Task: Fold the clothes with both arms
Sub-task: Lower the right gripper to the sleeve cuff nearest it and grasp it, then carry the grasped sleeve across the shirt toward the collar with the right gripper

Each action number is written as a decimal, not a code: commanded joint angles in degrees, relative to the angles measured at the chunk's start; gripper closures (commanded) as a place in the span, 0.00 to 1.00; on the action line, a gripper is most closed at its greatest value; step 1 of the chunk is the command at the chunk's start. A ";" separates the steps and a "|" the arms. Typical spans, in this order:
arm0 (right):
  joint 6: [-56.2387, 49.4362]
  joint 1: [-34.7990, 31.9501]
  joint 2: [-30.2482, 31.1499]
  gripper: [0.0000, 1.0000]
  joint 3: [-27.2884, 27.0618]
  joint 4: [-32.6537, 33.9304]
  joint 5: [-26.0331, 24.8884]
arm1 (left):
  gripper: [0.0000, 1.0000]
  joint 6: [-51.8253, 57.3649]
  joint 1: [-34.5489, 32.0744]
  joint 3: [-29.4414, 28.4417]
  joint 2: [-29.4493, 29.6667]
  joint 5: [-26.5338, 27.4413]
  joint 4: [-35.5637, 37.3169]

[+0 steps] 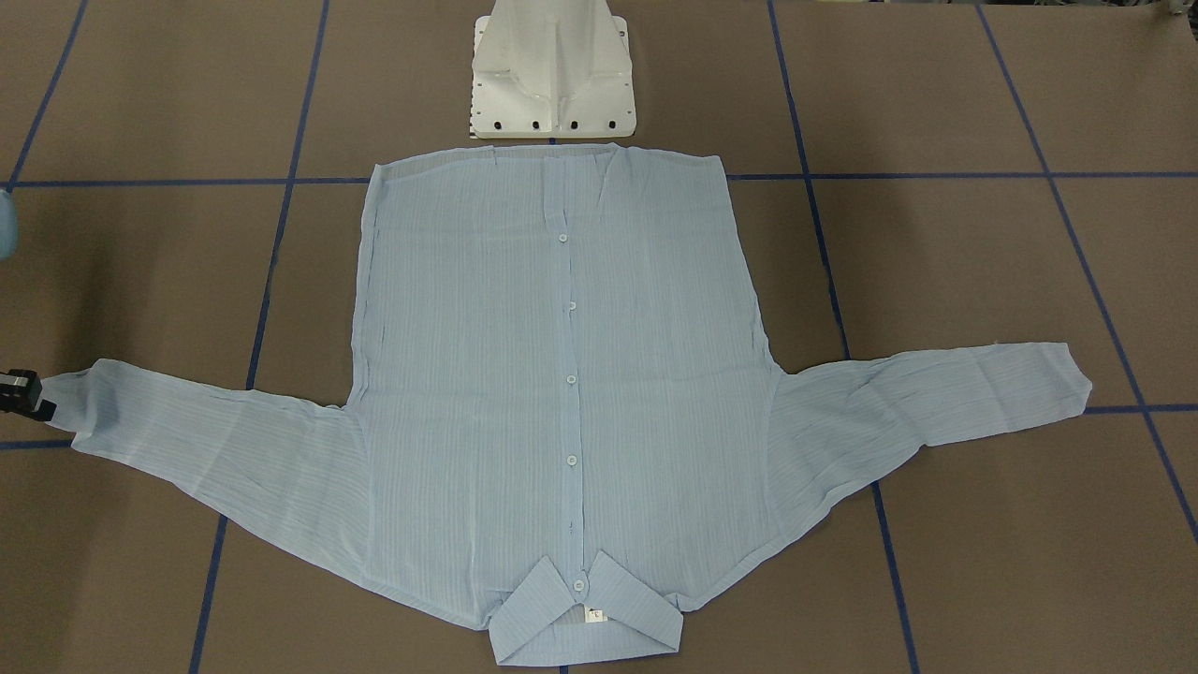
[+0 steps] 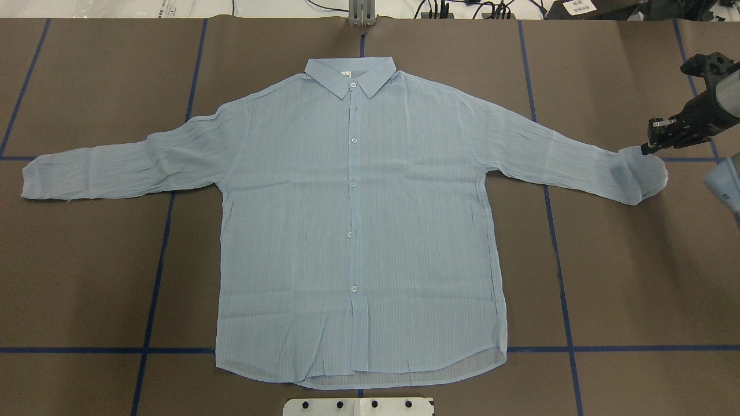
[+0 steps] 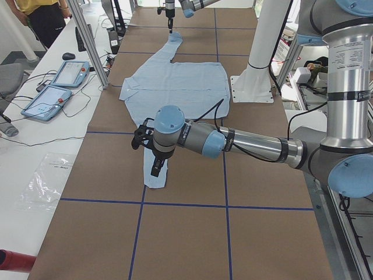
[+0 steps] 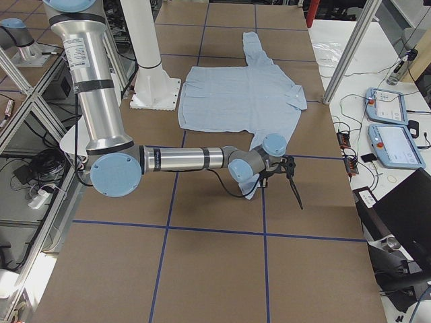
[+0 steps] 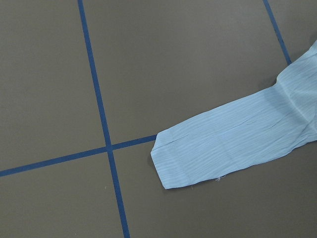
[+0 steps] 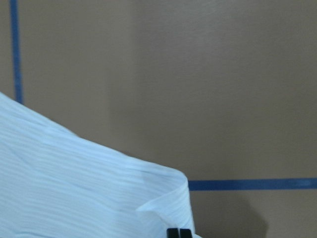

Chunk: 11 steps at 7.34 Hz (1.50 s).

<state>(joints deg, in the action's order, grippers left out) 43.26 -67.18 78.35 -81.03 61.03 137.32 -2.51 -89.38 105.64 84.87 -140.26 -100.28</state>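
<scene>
Black two-finger right gripper (image 2: 646, 148) pinching one cuff of my thin pale blue striped button-up shirt (image 2: 358, 231), which lies spread flat.
Front-facing: the shirt lies buttoned and face up on the brown table with blue tape lines (image 1: 936, 112), hem toward the white pedestal base (image 1: 552, 84), pointed collar (image 1: 585, 608) at the opposite side. Overhead: both sleeves stretch sideways, and my right gripper meets the end of one, with shadow under that cuff. Right wrist: my two black pads (image 6: 173, 233) press together at the cuff's upturned corner. Exterior left: my black two-finger left gripper (image 3: 156, 170) points down over the other cuff (image 5: 171, 163); I cannot tell whether it is spread or clenched. Left wrist: that cuff lies flat beside a tape crossing.
</scene>
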 commanded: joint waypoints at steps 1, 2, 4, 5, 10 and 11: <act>18.77 7.28 -1.95 1.00 -9.89 0.15 -0.64 | 0.00 0.14 -0.09 0.18 -0.05 -0.10 -0.09; 29.84 11.67 -7.37 1.00 -10.55 0.15 -2.30 | 0.00 0.23 -0.09 0.18 -0.06 -0.10 -0.09; 45.27 20.72 -18.00 1.00 -9.33 0.93 -12.97 | 0.00 0.40 -0.09 0.00 -0.40 0.08 -1.75; 49.95 23.03 -25.11 1.00 -7.76 5.72 -17.56 | 0.00 0.40 -0.09 0.09 -0.58 0.08 -1.84; 62.55 33.24 -53.38 1.00 21.86 -1.77 -35.17 | 0.00 0.05 -0.09 0.09 -0.58 0.25 -2.28; 62.65 33.34 -53.56 0.72 22.23 -1.87 -35.62 | 0.00 -0.12 0.00 0.09 -0.41 0.25 -2.20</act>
<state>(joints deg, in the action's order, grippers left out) 104.98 -34.61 25.79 -60.53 60.36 103.38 -2.48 -89.46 105.73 84.32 -140.02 -102.55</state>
